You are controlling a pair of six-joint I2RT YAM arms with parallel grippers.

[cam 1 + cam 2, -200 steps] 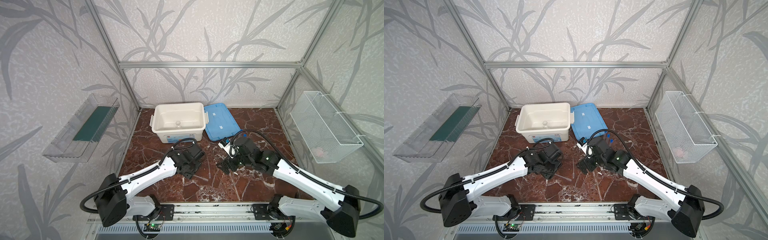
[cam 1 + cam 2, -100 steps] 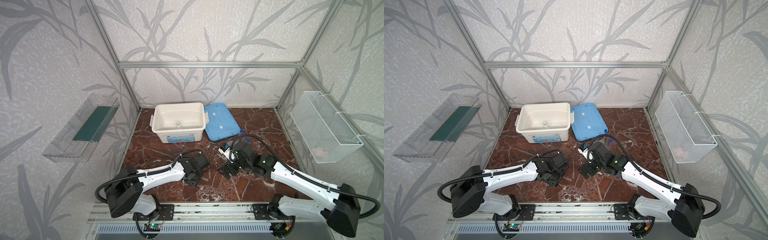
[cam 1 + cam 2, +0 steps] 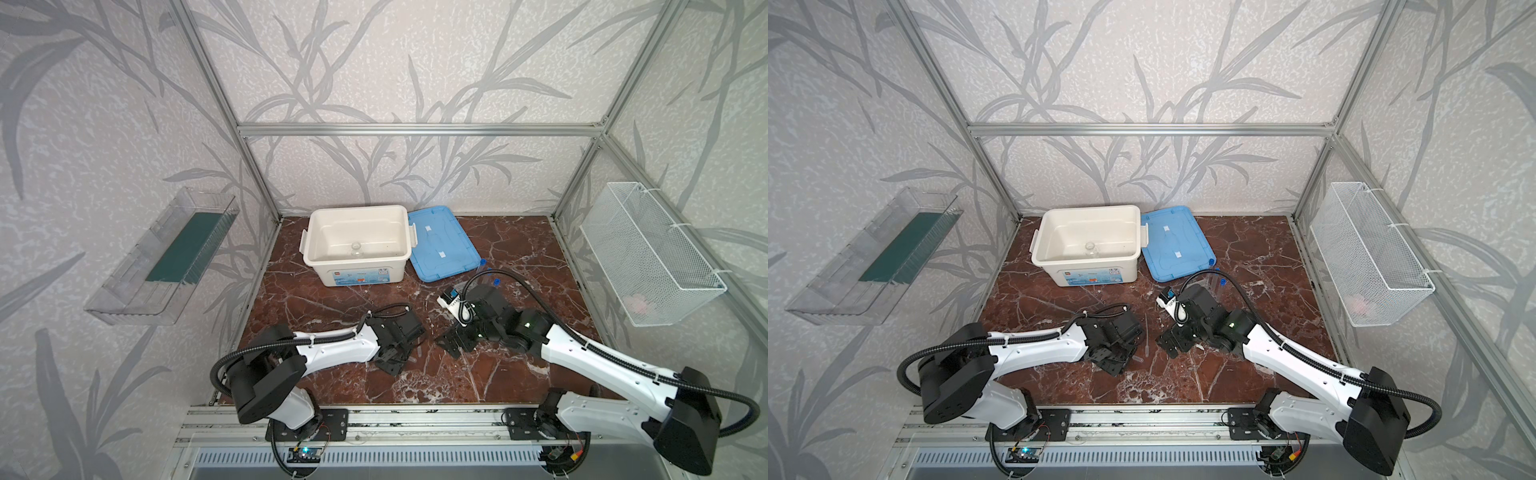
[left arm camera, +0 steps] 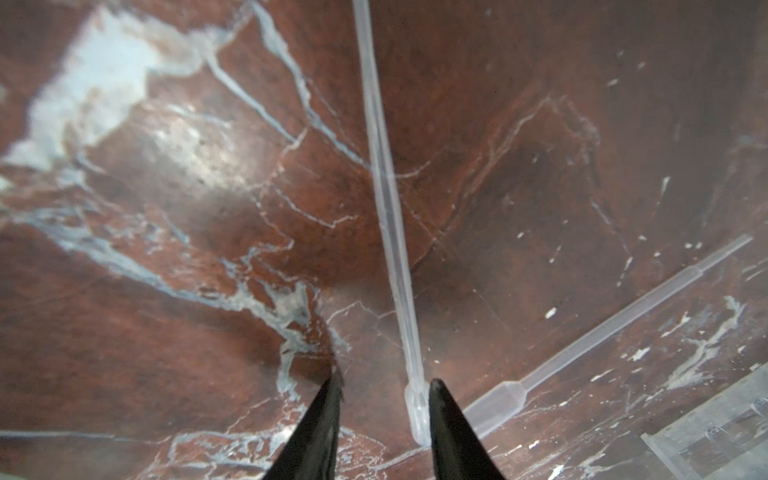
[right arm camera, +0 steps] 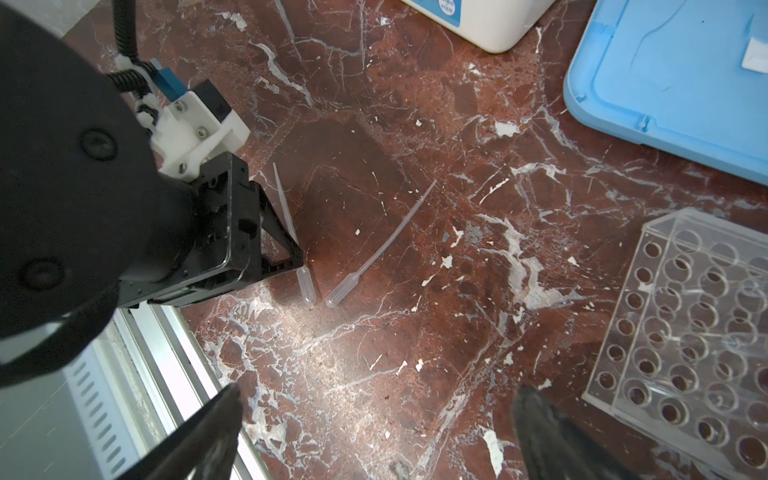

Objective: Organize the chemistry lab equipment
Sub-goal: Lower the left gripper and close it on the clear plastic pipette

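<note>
Droppers are the main thing here. One thin clear plastic dropper (image 4: 392, 232) lies flat on the red-brown marble table (image 4: 166, 232), roughly mid-table and a bit toward the front edge. Its bulb end sits between the black fingers of the left gripper (image 4: 382, 380). The bulb is right up against one finger with a visible gap to the other, so the jaws are partly spread and not pinching it.

The second clear plastic dropper (image 4: 582, 332) lies just beside it, outside the jaws. Its bulb is near the first one's and its tip angles away, so in the right wrist view the pair makes a V.

The right gripper (image 5: 378, 388) hangs over bare marble next to that spot, jaws spread wide with nothing between them. The clear acrylic rack with round grid holes (image 5: 698, 332) stands on the table near it, toward the right edge.

Blue-capped clear test tubes (image 3: 494, 282) show just behind the right arm, by the near corner of the flat blue plastic lid (image 3: 442, 245). Can't tell if they're standing in the rack.

The lid lies along the back edge, just beside the big white plastic tub (image 3: 322, 272). A small clear glass jar (image 3: 356, 249) sits inside the tub.
</note>
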